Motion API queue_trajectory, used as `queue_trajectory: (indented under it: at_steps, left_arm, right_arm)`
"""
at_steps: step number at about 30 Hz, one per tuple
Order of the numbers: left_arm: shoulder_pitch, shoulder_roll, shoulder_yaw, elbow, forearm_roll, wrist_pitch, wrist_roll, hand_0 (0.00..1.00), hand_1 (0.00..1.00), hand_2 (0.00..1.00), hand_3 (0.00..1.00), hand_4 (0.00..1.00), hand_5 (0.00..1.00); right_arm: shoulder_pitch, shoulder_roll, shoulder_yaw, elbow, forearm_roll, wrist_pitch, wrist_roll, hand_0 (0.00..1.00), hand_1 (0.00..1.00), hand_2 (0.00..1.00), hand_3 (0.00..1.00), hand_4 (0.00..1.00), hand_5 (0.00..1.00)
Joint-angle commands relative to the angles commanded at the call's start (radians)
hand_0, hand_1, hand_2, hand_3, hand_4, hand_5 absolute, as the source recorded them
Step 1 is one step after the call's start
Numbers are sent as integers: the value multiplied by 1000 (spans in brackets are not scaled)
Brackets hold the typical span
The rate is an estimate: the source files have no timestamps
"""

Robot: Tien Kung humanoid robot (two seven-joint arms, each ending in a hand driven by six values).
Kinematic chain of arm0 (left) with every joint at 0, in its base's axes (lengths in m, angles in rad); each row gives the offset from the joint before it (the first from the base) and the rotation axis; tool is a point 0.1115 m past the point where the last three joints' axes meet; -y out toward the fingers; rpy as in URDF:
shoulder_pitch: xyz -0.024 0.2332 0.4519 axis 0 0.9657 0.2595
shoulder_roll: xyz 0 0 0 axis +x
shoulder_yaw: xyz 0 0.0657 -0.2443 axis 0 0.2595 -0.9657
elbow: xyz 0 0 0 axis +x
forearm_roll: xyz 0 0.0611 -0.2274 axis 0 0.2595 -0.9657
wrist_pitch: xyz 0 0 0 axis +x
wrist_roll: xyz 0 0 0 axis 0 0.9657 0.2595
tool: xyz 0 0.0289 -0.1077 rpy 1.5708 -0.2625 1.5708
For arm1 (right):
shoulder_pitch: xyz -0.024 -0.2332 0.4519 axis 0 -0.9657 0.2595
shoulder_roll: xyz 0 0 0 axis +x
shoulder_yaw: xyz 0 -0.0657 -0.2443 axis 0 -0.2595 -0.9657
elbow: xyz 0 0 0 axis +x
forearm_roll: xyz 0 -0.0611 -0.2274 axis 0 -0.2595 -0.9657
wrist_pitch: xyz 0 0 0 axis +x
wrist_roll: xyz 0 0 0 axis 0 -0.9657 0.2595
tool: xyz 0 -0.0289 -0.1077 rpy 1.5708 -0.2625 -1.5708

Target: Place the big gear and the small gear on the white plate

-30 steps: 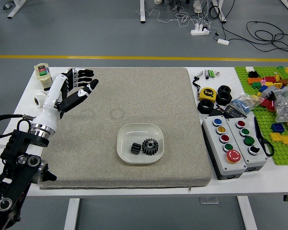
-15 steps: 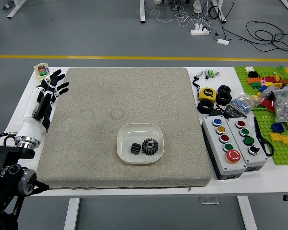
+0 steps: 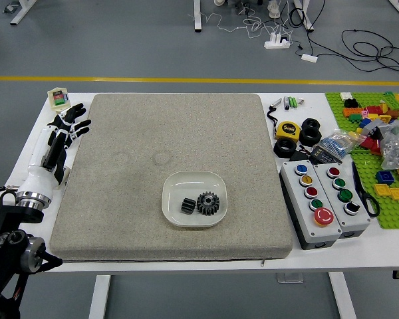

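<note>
black and white, the left robot hand (image 3: 68,133) lies at the side of the bench (image 3: 30,238), fingers loosely spread, holding nothing. right of it, on a nubbly grey-beige pad (image 3: 120,199), sits the glossy white plate (image 3: 194,177), square with soft corners. both gears are in it: the small gear (image 3: 188,206), a stubby dark cylinder, and beside it the big gear (image 3: 208,203), flat and toothed. i'd say the placing is done, nothing left.
</note>
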Motion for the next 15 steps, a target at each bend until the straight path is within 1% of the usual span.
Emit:
queue_trajectory:
  at_steps: [4,15]
  left_arm:
    - [-6,-3,2,6,0,1,-1,778,779,864,819,909,911]
    - [-1,-4,-6,16,2,-1,2,778,778,864,819,908,916]
  right_arm:
    - [0,0,4,0,-7,1,0,658,680,742,554,755,612]
    - [2,2,4,0,-4,0,0,657,679,741,553,755,614]
